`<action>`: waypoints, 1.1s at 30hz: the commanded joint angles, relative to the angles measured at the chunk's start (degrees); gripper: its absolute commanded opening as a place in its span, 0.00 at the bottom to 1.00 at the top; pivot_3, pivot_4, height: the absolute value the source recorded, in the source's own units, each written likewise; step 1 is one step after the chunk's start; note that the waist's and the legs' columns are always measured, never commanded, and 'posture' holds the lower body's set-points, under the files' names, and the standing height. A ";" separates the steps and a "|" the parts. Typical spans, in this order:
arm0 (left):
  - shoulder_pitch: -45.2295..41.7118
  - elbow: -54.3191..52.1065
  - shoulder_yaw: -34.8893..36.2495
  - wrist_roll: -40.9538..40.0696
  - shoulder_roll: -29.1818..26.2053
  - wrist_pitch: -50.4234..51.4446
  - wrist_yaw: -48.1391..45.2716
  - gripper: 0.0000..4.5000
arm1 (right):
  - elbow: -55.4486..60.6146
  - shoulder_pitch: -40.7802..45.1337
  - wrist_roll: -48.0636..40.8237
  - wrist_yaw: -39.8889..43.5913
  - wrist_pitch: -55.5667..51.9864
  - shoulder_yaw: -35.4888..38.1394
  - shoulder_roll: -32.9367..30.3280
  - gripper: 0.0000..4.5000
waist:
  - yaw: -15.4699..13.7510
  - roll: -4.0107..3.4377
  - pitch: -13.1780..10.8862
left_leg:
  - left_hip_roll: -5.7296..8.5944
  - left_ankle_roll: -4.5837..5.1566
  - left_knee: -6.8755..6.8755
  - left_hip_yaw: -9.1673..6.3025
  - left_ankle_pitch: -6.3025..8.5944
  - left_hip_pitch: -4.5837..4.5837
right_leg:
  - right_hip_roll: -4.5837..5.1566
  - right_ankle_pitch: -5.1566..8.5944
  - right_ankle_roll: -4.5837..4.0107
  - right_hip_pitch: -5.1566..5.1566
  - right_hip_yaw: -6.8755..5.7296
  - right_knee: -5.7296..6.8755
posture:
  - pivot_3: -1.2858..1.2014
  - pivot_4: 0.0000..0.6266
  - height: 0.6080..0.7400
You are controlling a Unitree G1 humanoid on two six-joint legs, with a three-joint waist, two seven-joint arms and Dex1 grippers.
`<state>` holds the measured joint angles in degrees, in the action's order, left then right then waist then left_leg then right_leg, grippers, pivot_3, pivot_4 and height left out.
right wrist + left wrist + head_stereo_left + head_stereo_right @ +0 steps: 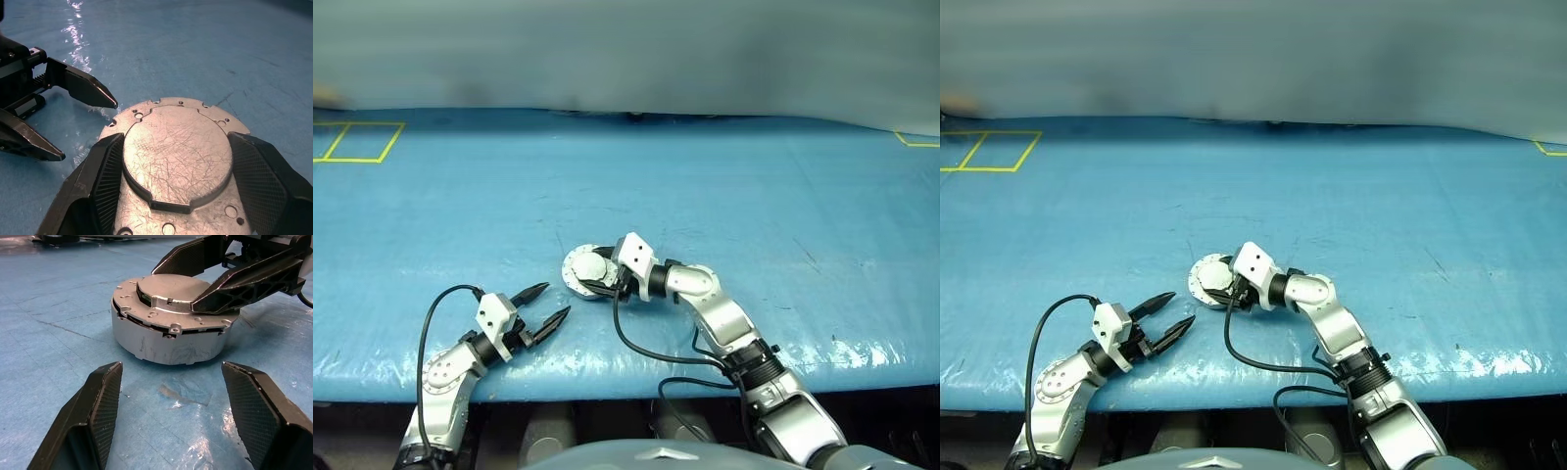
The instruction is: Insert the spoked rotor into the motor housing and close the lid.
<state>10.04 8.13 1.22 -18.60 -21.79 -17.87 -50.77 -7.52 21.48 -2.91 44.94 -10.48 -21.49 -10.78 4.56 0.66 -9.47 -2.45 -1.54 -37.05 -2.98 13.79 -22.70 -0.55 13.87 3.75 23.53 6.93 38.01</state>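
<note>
At far left we see the left gripper [546, 302] low over the blue table [783, 196], its 2 fingers spread and holding nothing, pointed toward the motor housing [166, 340] nearby. Moving right, the housing stands near the table's front edge with the lid [177, 154] already seated flat on top; the spoked rotor is hidden, so we judge it is inside. Further right, the right gripper [606, 279] reaches in from the right, its 2 fingers parted on either side of the lid's raised centre, clamped on it. We judge the task nearly finished: only letting go and pulling the arm away seems left.
</note>
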 commanded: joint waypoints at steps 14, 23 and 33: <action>0.38 -2.25 0.25 -0.20 -0.53 0.01 0.34 0.76 | -0.77 -0.75 3.85 -1.90 -3.04 -3.48 0.14 0.67 | 0.23 0.01 0.02 | -0.02 0.00 0.00 0.01 0.00 0.04 | -0.01 0.02 -0.03 -0.01 0.00 0.01 | 0.52 0.24 1.00; 0.07 -2.40 0.19 -0.47 -0.37 0.06 0.32 0.76 | -1.11 -0.65 2.71 -2.71 -6.88 -3.14 0.46 0.67 | 0.31 0.06 0.13 | -0.03 0.00 -0.01 0.02 0.00 0.14 | -0.02 0.03 -0.06 -0.06 0.01 0.04 | 0.52 0.24 1.00; 0.18 -3.29 0.37 -1.48 -0.13 2.15 0.74 0.76 | -2.29 0.05 5.85 -5.17 -9.71 -4.92 -0.12 0.67 | 0.37 0.07 0.28 | -0.05 0.00 -0.01 0.03 0.00 0.17 | -0.02 0.04 -0.08 -0.06 0.01 0.06 | 0.52 0.24 1.00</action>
<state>10.20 7.18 1.21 -19.17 -21.76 -15.89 -50.05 -6.20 22.91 -0.34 41.10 -16.38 -24.45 -10.01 4.93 0.74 -9.19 -2.50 -1.55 -37.07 -2.95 13.79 -22.52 -0.57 13.90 3.67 23.47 6.94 38.08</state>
